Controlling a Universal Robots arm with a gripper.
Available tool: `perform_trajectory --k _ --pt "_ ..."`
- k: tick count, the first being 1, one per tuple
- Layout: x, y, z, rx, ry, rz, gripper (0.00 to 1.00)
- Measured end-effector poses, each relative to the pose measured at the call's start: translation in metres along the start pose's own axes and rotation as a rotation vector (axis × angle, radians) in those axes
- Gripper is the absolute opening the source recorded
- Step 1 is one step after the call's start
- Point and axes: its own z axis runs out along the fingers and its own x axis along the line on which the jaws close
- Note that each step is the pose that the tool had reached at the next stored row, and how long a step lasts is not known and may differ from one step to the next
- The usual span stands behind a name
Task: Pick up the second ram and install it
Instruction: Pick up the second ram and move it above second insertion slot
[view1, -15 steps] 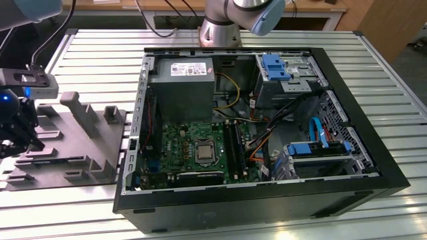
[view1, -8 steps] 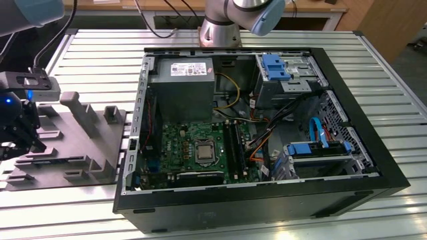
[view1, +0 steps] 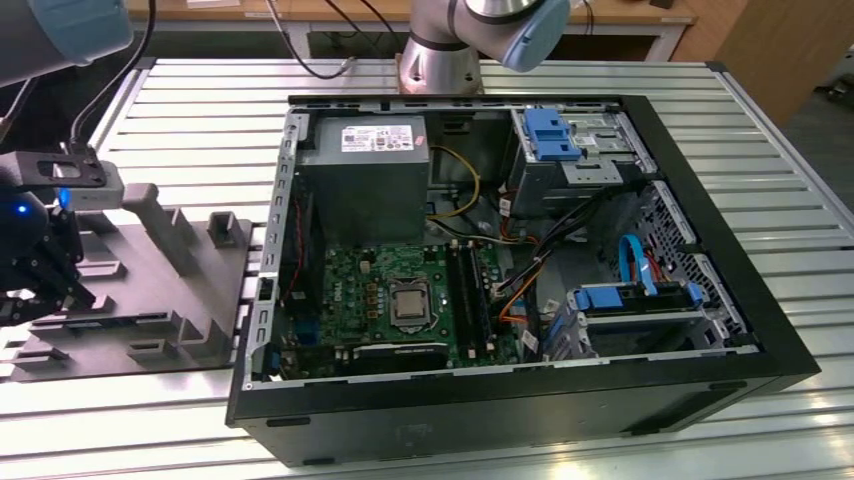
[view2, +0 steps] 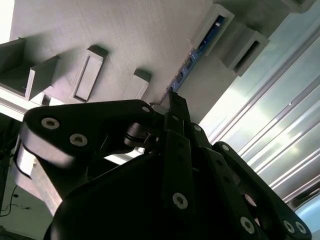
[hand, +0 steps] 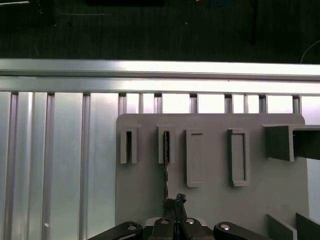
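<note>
at the exterior view's left edge the gripper (view1: 40, 280) hangs low over a grey fixture (view1: 174, 300) that lies on the ribbed metal desk (view1: 200, 120). the fixture carries a row of raised slotted holders.

in both wrist views the ram (hand: 166, 165) stands on its thin edge in one narrow holder (hand: 166, 131) of that row. its far end sits inside the holder and its near end reaches back to the fingertips. the second wrist view shows its bluish edge (view2: 189, 62) running straight out from the gripper's tip, so the long axis lies in line with the gripper and points away from it across the fixture. the jaws are drawn together on that near end. as far as both wrist views show, they are pinching the board rather than hovering over it. i judge the ram grasped but not yet lifted, since its far end is in the holder.

further to the exterior view's right, just beside the fixture, the open case (view1: 747, 330) lies on its side with the motherboard facing up. the long black slots (view1: 465, 290) sit beside the processor socket (view1: 407, 300), well apart from the gripper. they run from the far side of the picture toward the near side. whether one of them already holds a board i cannot tell. so the ram's place lies to the right of the gripper in that view, across the case wall.
</note>
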Motion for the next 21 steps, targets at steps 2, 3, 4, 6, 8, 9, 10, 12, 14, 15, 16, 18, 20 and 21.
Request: perform_trajectory --k 2,3,4,6,8,9,10,12,14,15,16,18,20,21 --pt "0.0005 0.0011 0.0014 0.0001 0.0 0.0 0.1" --pt "0.001 0.0017 0.0019 0.0 0.0 0.0 0.1" --pt "0.0015 0.0024 0.0025 0.0 0.0 0.0 0.1" --pt "0.0021 0.0033 0.0037 0.0 0.0 0.0 0.1" --pt "0.0023 0.0035 0.0053 0.0003 -0.0002 0.0 0.1" --pt "0.0023 0.0036 0.0055 0.0001 -0.0001 0.0 0.1" --pt "0.0024 0.0036 0.0055 -0.0001 0.0001 0.0 0.1" --pt "0.0024 0.0036 0.0055 -0.0001 0.0001 0.0 0.1" --pt "0.0024 0.0036 0.0057 0.0 0.0 0.0 0.1" --pt "0.0024 0.0036 0.0057 0.0 0.0 0.0 0.11" --pt "0.0024 0.0036 0.0057 0.0 0.0 0.0 0.11" --pt "0.0024 0.0036 0.0058 0.0 0.0 0.0 0.16" --pt "0.0024 0.0036 0.0058 0.0 0.0 0.0 0.29" --pt "0.0024 0.0036 0.0058 0.0 0.0 0.0 0.35"
